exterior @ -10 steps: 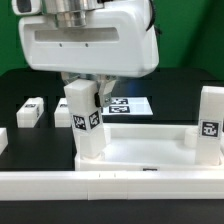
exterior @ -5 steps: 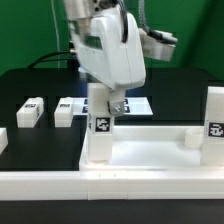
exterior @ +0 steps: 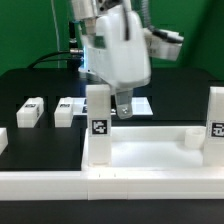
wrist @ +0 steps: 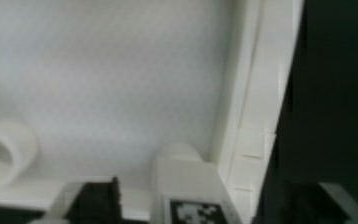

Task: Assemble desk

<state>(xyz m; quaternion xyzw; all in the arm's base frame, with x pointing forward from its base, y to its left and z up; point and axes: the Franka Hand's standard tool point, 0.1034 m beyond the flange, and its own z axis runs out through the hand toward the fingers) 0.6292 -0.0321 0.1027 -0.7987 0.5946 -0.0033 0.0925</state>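
The desk's white tray-like tabletop (exterior: 150, 152) lies at the front of the black table. One white tagged leg (exterior: 97, 125) stands upright in its corner on the exterior view's left. A second leg (exterior: 214, 122) stands at the right corner. A round socket (exterior: 190, 138) is beside that one. My gripper (exterior: 119, 104) hangs just behind and to the right of the left leg, open and empty. In the wrist view the leg's tagged top (wrist: 197, 198) sits between my spread fingers (wrist: 96, 203), with a gap on each side, over the tabletop (wrist: 105, 80).
Two loose white tagged legs (exterior: 30, 112) (exterior: 67, 111) lie on the black table at the exterior view's left. The marker board (exterior: 138, 105) lies behind the gripper. A long white rail (exterior: 110, 187) runs along the front.
My gripper held the left leg a moment ago. It has let go and shifted to the exterior view's right. The leg stays upright in its corner.
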